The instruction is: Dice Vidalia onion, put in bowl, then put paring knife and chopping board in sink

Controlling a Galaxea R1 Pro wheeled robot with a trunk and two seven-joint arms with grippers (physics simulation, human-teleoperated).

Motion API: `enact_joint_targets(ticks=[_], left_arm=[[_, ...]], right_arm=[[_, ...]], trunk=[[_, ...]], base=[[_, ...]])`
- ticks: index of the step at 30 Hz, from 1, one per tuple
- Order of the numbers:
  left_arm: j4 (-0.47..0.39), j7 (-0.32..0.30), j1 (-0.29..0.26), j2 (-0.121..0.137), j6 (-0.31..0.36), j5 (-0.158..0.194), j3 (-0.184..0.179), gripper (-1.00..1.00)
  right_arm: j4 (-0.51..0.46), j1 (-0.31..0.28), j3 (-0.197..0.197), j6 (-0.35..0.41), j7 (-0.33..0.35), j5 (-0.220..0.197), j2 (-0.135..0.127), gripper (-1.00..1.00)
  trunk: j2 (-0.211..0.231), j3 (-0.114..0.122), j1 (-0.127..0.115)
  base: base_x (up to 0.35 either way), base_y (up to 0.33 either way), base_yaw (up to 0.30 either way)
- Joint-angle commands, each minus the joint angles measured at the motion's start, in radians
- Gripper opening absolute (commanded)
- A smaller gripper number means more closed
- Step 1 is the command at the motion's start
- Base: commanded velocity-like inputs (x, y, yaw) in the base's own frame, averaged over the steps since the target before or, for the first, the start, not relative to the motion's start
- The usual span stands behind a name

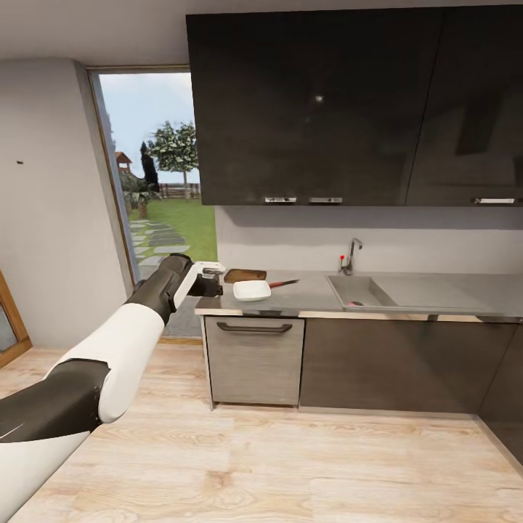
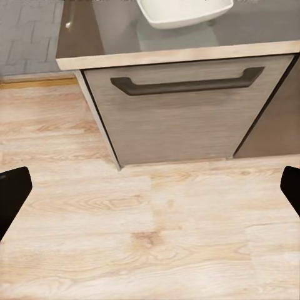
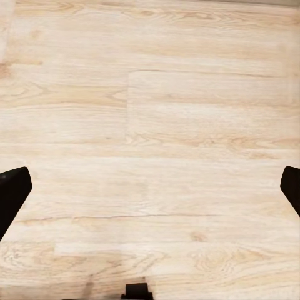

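The grey countertop (image 1: 319, 294) runs along the far wall. On its left part lie the dark brown chopping board (image 1: 245, 275), the white square bowl (image 1: 251, 290) in front of it, and the red-handled paring knife (image 1: 283, 283) to the right. The sink (image 1: 359, 292) is further right, with a small pinkish Vidalia onion (image 1: 355, 303) at its front wall. My left gripper (image 1: 209, 280) hovers off the counter's left end, beside the bowl. In the left wrist view the left gripper (image 2: 150, 194) is open above the floor, with the bowl (image 2: 184, 11) ahead. My right gripper (image 3: 150, 190) is open over bare floor.
A chrome tap (image 1: 351, 256) with a red knob stands behind the sink. Dark wall cabinets (image 1: 349, 109) hang above the counter. A drawer front with a bar handle (image 2: 187, 84) sits below the bowl. A tall window (image 1: 160, 167) is at the left. Light wood floor (image 1: 290, 465) lies between me and the counter.
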Motion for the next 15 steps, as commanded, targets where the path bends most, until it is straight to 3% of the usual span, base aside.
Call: enact_joint_targets(ticks=[1, 9, 15], left_arm=[[-0.001, 0.0, 0.0, 0.0, 0.003, -0.001, -0.003, 1.0], [-0.002, -0.002, 0.0, 0.002, -0.003, -0.002, -0.003, 1.0], [-0.001, -0.004, 0.0, 0.001, -0.005, 0.0, -0.005, 1.0]], right_arm=[[0.001, 0.0, 0.0, -0.003, -0.002, 0.0, 0.0, 1.0], [0.006, 0.0, -0.002, -0.003, -0.003, -0.001, 0.0, 1.0], [0.007, 0.0, -0.002, -0.003, -0.005, -0.002, 0.001, 1.0]], trunk=[[-0.001, 0.0, 0.0], [-0.001, 0.0, 0.0], [-0.001, 0.0, 0.0]], base=[[0.0, 0.0, 0.0], [0.012, 0.0, 0.0], [0.22, 0.0, 0.0]])
